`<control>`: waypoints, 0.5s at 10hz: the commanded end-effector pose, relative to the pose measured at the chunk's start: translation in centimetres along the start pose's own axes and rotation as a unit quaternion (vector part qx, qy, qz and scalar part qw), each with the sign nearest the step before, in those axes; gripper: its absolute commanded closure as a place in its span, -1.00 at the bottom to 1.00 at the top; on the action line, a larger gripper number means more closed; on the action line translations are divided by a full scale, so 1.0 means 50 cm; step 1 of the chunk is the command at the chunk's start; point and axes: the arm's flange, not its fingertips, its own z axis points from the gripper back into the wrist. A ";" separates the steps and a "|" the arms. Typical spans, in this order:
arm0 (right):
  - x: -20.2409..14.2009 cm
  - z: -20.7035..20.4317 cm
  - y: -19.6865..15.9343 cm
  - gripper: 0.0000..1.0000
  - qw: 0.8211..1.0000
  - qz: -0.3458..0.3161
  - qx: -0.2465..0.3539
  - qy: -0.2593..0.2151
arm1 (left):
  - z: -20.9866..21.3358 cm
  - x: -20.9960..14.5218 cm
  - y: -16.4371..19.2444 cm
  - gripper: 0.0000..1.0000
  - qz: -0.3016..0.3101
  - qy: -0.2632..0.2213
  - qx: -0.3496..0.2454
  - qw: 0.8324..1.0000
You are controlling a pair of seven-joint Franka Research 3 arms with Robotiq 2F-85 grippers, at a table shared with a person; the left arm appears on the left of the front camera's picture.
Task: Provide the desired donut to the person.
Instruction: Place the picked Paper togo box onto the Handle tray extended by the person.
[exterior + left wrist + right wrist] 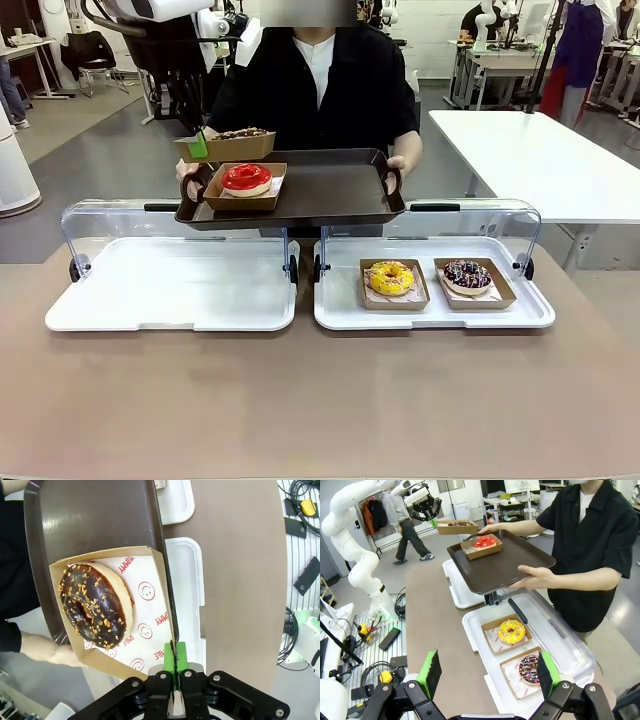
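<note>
Donut: we carry the chocolate donut (96, 605) in its paper tray (150, 630), upper left of the front frame, over the person's (318, 85) brown tray (330, 190).
Left hand: our left hand (175, 677) is pressed together on the paper tray's rim, pinching one wall, so the donut itself goes untouched.
Right hand: our right hand (490, 672) is spread and holds nothing, high above the worktop (320, 400).
Brown tray: held level in both of the person's hands, probably to receive; a red donut (246, 178) already sits there.
Left over: yellow donut (391, 277) and sprinkled donut (467, 274) wait in the white bin (340, 310), lower right.
</note>
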 end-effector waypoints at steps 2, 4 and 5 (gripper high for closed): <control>-0.001 -0.002 0.002 -1.00 1.000 0.002 0.000 -0.004 | 0.004 -0.005 -0.007 1.00 0.001 0.000 0.002 1.000; -0.001 -0.002 0.002 -1.00 1.000 0.002 0.000 -0.004 | 0.022 0.025 0.028 0.97 0.004 -0.017 -0.031 0.999; -0.001 -0.002 0.002 -1.00 1.000 0.002 0.000 -0.004 | 0.028 0.040 0.047 0.97 0.007 -0.019 -0.040 0.999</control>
